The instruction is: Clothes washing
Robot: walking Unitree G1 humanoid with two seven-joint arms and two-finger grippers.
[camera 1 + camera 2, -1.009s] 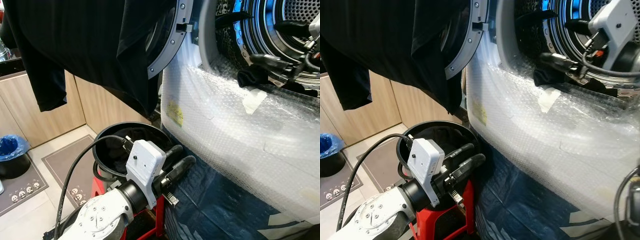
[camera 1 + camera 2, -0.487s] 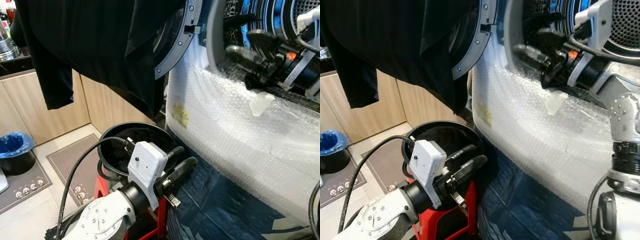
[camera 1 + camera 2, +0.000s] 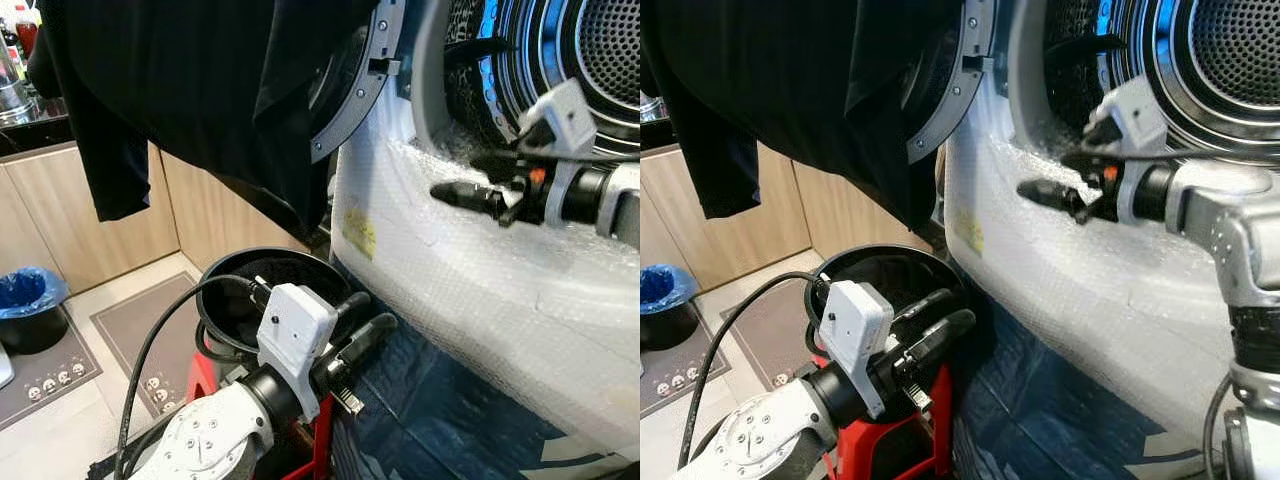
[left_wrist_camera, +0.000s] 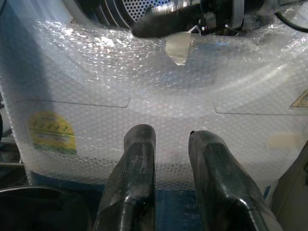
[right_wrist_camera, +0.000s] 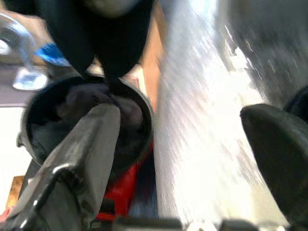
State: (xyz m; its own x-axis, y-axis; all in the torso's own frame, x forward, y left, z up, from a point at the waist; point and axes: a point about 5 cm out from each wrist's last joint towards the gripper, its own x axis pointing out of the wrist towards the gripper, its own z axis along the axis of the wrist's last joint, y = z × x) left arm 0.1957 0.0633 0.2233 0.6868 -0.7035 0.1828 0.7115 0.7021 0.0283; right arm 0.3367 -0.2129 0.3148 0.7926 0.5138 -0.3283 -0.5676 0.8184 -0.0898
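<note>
The washing machine is wrapped in bubble wrap, and its steel drum stands open. A black garment hangs over the open door. Below the door, a black basket on a red stool holds dark clothes. My right gripper is outside the drum's mouth and points toward the door. In the right wrist view its fingers are wide open and empty, with the basket beyond them. My left gripper hovers low beside the basket, open with nothing between its fingers.
A dark blue sheet covers the front of what the machine stands on. A bin with a blue bag stands at the far left by wooden cabinets. Grey mats lie on the tiled floor.
My right gripper has drawn back out of the drum and swung left, in front of the bubble wrap. The head view shifted slightly. The left gripper has stayed put.
</note>
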